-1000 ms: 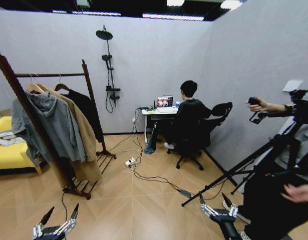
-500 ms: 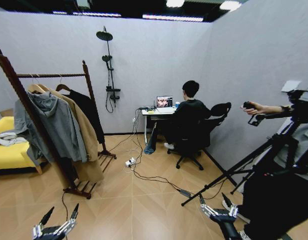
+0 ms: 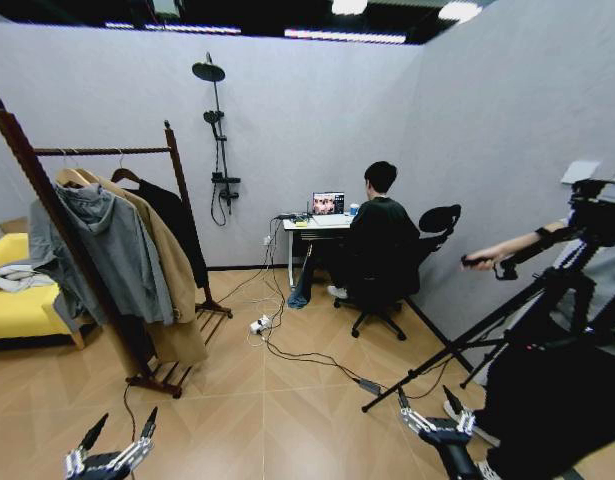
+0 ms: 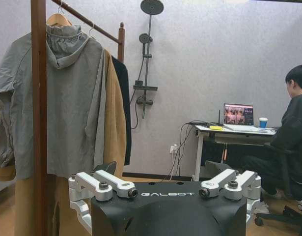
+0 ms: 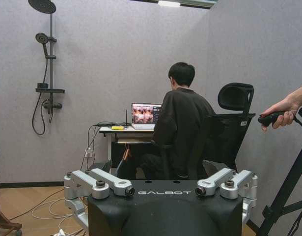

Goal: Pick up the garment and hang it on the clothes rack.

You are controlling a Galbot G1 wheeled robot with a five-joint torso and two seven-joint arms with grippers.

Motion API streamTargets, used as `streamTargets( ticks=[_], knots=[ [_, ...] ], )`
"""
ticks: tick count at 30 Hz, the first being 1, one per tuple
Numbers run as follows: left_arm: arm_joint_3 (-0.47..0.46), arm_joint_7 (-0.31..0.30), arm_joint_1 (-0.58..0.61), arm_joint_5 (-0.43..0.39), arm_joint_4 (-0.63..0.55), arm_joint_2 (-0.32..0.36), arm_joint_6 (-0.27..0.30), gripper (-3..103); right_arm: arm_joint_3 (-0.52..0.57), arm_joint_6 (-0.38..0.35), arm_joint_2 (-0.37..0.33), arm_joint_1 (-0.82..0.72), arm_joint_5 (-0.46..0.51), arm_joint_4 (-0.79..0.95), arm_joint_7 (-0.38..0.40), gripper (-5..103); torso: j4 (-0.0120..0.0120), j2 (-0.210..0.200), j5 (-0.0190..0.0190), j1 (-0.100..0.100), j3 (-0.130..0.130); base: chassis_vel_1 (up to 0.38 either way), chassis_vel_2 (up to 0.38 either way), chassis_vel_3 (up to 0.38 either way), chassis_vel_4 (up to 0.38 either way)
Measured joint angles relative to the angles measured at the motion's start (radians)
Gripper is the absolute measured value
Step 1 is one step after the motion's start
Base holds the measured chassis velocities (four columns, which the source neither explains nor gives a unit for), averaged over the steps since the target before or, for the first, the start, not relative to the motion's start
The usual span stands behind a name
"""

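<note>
Head view is showing 2 claws, left gripper (image 3: 117,437) and right gripper (image 3: 430,402), both spreading open and hovering low, while the garment (image 3: 177,228) is hanging on the clothes rack (image 3: 177,170) well ahead of the left one.

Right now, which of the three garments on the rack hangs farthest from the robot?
The black jacket, at the far end of the clothes rack, behind the long tan coat; the grey hoodie hangs nearest.
</note>
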Motion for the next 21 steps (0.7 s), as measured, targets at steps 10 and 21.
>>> streamTargets(
  ticks=[10,21],
  knots=[
    [0.000,0.000,0.000,0.000,0.000,0.000,0.000,100,0.000,0.000,0.000,0.000,0.000,0.000,0.000,100,0.0000,0.000,0.0000,0.000,0.000,0.000,0.000,0.000,0.000],
    [0.000,0.000,0.000,0.000,0.000,0.000,0.000,100,0.000,0.000,0.000,0.000,0.000,0.000,0.000,100,0.0000,0.000,0.0000,0.000,0.000,0.000,0.000,0.000,0.000]
  ],
)
